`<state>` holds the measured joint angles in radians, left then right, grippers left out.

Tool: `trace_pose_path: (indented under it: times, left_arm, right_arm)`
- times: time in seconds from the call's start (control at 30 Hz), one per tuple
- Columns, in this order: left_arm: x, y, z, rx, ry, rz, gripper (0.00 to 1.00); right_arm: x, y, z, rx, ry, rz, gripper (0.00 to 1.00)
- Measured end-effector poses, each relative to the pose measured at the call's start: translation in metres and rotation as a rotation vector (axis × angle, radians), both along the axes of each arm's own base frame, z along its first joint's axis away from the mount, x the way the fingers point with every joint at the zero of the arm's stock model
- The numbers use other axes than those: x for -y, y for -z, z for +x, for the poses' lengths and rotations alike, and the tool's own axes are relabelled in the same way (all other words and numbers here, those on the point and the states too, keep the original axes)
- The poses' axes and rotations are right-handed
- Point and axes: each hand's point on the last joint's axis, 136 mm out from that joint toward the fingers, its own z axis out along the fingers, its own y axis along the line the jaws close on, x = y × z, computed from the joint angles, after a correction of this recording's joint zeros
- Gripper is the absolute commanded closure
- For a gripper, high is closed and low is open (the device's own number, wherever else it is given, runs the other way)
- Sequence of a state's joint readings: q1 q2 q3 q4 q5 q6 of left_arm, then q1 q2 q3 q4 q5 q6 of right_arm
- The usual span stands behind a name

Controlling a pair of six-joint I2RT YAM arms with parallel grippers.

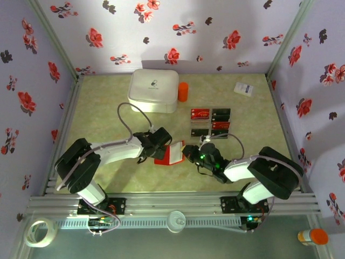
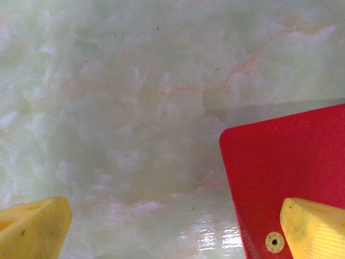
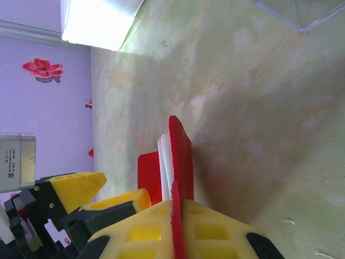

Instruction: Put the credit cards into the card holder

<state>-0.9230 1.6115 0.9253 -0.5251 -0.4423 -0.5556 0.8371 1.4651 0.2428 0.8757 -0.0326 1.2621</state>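
In the top view the card holder (image 1: 170, 152) is seen on the near half of the table (image 1: 102, 113), opened so that its pale inside is shown. The left gripper (image 1: 160, 145) is at its 9 o'clock and the right gripper (image 1: 188, 152) at its 3 o'clock. The right gripper's jaws are pressed together on one red flap of the card holder. In the right wrist view that flap is seen edge-on between the yellow fingers (image 3: 215, 229), with whitish layers and a second red leaf just beside it at 9 o'clock. The left gripper's jaws are spread fully apart and nothing is gripped. In the left wrist view one finger is found at 7 o'clock over bare table and the other at 5 o'clock over a corner of the red cover, though whether it is touched cannot be told. The credit cards (image 1: 199, 114) are laid in a small grid at the holder's 1 o'clock, apart from it. A white box (image 1: 153, 90) and an orange cylinder (image 1: 183, 91) are placed at 12 o'clock, near the back wall.
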Motion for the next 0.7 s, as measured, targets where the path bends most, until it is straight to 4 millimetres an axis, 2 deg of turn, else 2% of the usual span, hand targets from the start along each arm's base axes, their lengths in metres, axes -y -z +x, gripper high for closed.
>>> trace_pose_path:
  times: [0.1, 0.2, 0.3, 0.5, 0.7]
  left_arm:
    - [0.001, 0.004, 0.0, -0.004, -0.003, 0.002, 0.0]
    - [0.001, 0.009, -0.001, -0.01, -0.006, 0.008, 0.0]
    - [0.0, 0.013, -0.002, -0.014, -0.008, 0.014, 0.0]
    - [0.0, 0.014, -0.002, -0.012, -0.007, 0.01, 0.0]
    - [0.0, 0.015, -0.002, -0.009, -0.007, 0.006, 0.0]
  right_arm:
    - [0.002, 0.003, 0.0, -0.003, 0.009, -0.017, 0.86]
    - [0.004, 0.005, 0.0, 0.003, 0.011, -0.034, 0.64]
    - [0.007, 0.001, 0.0, 0.014, 0.015, -0.046, 0.53]
    - [0.026, -0.029, -0.003, 0.07, 0.053, -0.072, 0.44]
    - [0.057, -0.062, -0.011, 0.144, 0.099, -0.149, 0.47]
